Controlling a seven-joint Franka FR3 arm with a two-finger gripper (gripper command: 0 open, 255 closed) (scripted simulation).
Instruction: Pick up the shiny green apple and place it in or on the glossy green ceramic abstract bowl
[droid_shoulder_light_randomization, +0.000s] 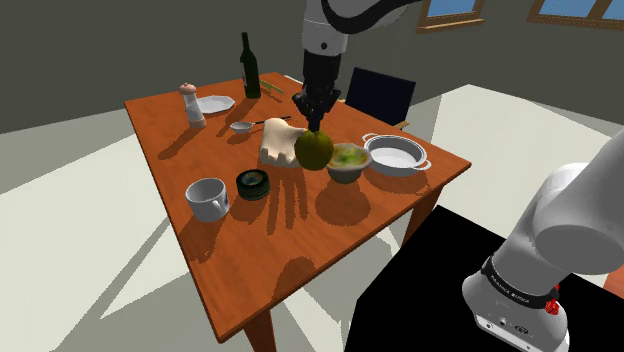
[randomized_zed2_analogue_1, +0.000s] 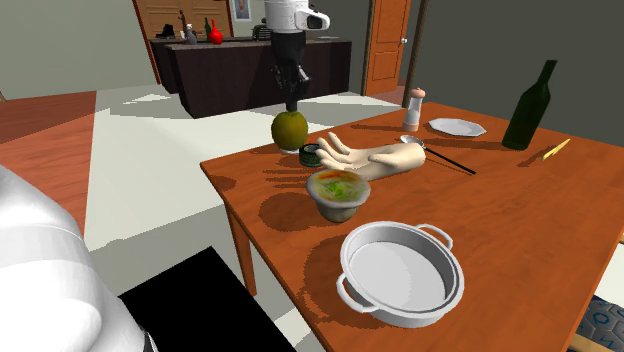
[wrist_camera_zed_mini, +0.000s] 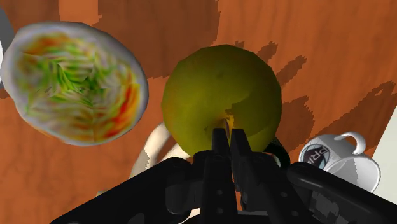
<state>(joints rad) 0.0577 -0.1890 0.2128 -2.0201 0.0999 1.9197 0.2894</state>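
A yellow-green apple (droid_shoulder_light_randomization: 314, 148) (randomized_zed2_analogue_1: 289, 129) (wrist_camera_zed_mini: 221, 98) hangs in the air above the wooden table (droid_shoulder_light_randomization: 300, 250). My gripper (droid_shoulder_light_randomization: 313, 125) (randomized_zed2_analogue_1: 292, 103) (wrist_camera_zed_mini: 229, 130) comes down on it from above, fingers nearly together and pinching its top at the stem. The bowl (droid_shoulder_light_randomization: 347, 160) (randomized_zed2_analogue_1: 337, 192) (wrist_camera_zed_mini: 73, 83), pale with green and orange swirls inside, stands on the table just beside and below the apple, toward the shoulder view's right.
Around the bowl stand a white two-handled pan (droid_shoulder_light_randomization: 396, 155) (randomized_zed2_analogue_1: 402, 272), a beige hand-shaped model (droid_shoulder_light_randomization: 280, 140) (randomized_zed2_analogue_1: 375, 160), a dark round tin (droid_shoulder_light_randomization: 253, 184) and a white mug (droid_shoulder_light_randomization: 207, 197) (wrist_camera_zed_mini: 340, 159). Farther back stand a dark bottle (droid_shoulder_light_randomization: 249, 67), a shaker (droid_shoulder_light_randomization: 192, 103) and a plate (droid_shoulder_light_randomization: 214, 104).
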